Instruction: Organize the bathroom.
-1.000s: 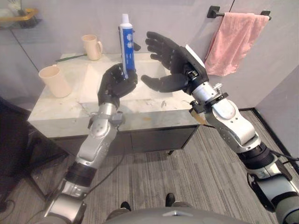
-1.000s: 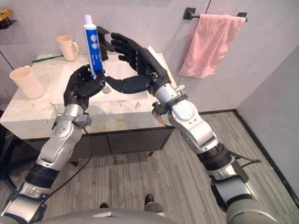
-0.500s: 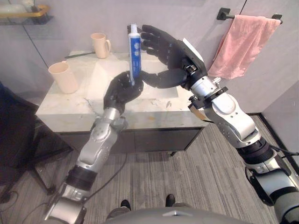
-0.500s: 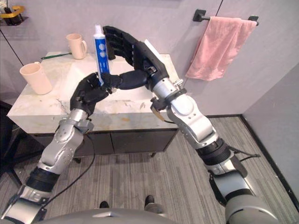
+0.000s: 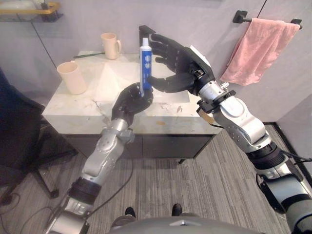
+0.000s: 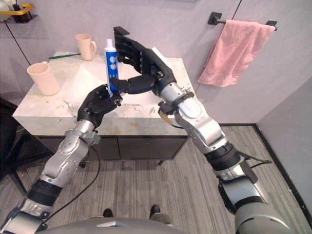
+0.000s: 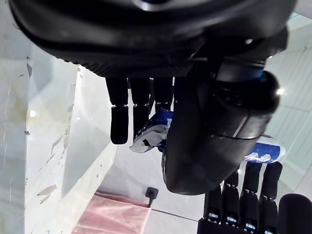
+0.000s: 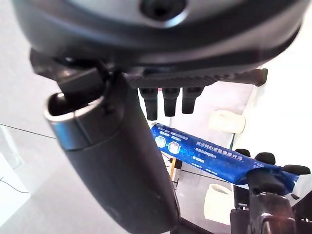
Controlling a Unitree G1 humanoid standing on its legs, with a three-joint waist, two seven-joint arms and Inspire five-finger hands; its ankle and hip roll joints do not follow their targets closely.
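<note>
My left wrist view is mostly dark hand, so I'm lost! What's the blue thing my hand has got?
Observer: A blue toothpaste tube with a white cap, standing upright. The left hand grips its bottom end.
Operator: Is my other hand grabbing it too?
Observer: Not gripping. The right hand is open, fingers straight behind the tube, thumb reaching toward its lower part.
Operator: Where could it go?
Observer: Maybe a mug. Two cream ones stand on the marble counter: the near mug, and the far mug beside a green toothbrush.
</note>
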